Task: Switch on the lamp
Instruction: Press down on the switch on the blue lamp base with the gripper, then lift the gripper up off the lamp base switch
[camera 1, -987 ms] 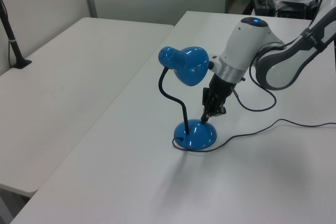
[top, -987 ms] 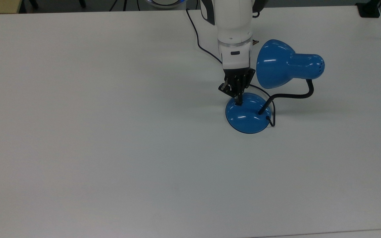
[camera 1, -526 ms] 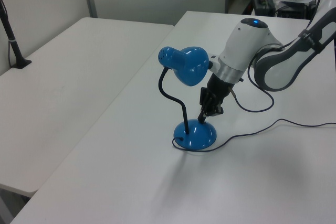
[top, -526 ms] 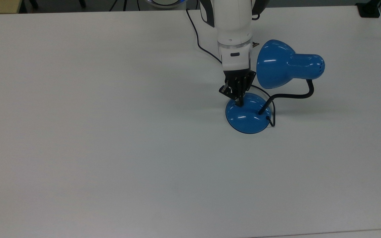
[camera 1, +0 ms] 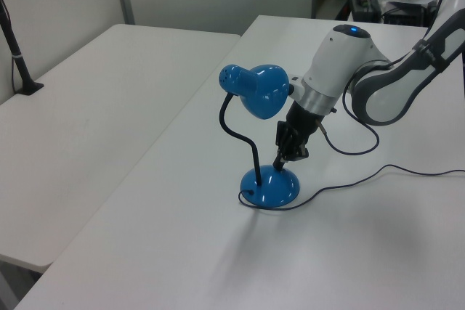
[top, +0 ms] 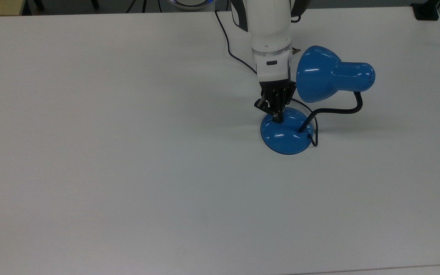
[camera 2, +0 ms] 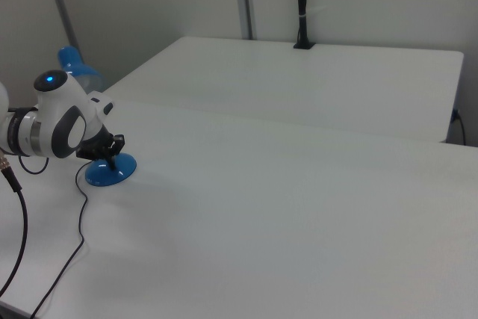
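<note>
Top view is showing the gripper (top: 279,118), fingers pressed together, touching the lamp (top: 287,131) on its domed blue base, which is sitting on the white tabletop (top: 128,152).

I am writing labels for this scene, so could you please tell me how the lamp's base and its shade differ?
The base is a low round dome sitting flat on the table; the shade is bell-shaped and held up in the air on the black neck. The gripper tip meets the base, while the shade hangs beside the arm, apart from it. Both are glossy blue parts of one lamp.
</note>
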